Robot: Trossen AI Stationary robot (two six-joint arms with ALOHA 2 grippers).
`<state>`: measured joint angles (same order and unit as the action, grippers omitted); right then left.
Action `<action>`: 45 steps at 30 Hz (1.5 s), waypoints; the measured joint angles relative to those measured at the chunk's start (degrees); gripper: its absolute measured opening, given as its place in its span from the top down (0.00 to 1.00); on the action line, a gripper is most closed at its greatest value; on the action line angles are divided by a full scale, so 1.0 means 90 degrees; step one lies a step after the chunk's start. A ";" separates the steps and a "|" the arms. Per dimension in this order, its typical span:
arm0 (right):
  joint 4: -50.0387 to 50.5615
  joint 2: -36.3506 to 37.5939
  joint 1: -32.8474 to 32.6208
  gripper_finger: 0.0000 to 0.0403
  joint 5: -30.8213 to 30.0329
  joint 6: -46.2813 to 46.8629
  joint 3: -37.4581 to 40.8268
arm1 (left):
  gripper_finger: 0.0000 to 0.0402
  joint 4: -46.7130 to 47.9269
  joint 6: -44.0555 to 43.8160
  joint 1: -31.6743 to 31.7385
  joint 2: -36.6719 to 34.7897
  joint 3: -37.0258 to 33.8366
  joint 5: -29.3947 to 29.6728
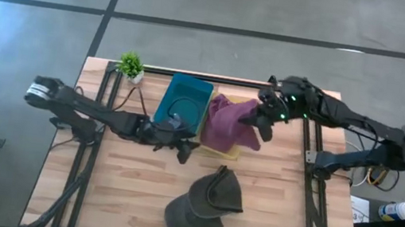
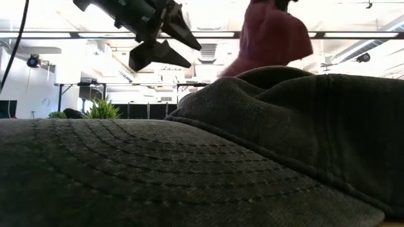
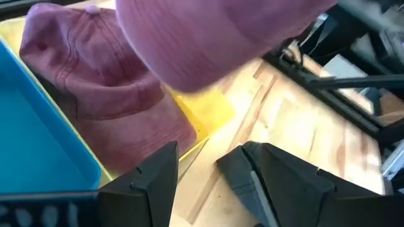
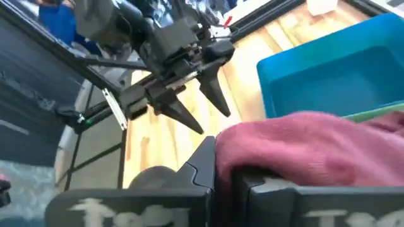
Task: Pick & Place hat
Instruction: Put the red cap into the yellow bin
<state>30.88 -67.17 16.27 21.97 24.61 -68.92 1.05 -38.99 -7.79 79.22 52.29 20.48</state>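
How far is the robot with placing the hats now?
Done: one pink hat is in the yellow tray; the blue bin looks empty. In hand: the right end effector is shut on another pink hat beside the bin; the left end effector hangs open nearby. Left: the dark hat lies untouched.

hat (image 1: 227,121): faded maroon
cap (image 1: 205,202): dark grey, stitched rows on brim
bin (image 1: 184,103): teal
tray (image 3: 201,108): yellow
bench (image 1: 128,183): light wood planks
plant (image 1: 130,63): green

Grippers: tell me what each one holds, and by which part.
The right gripper pinches a red hat by its edge, probably the brim. The left gripper is open and holds nothing.
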 joint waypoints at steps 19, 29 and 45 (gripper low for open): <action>0.2318 -0.2565 0.0639 0.98 0.1509 -0.2803 -0.2024 | 0.46 0.0220 0.0006 -0.0214 -0.0420 -0.0028 0.0204; 0.3627 -0.3002 0.0683 0.98 0.0747 -0.4061 -0.2824 | 0.46 0.0218 -0.0049 -0.0212 -0.0418 -0.0028 0.0229; 0.3659 -0.3429 0.0676 0.98 -0.0634 -0.5790 -0.3155 | 0.46 -0.0401 -0.0210 -0.0190 -0.0408 -0.0028 0.0310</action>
<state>63.82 -98.03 22.35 16.26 -27.50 -97.31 -2.56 -40.88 -9.50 75.55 52.03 23.27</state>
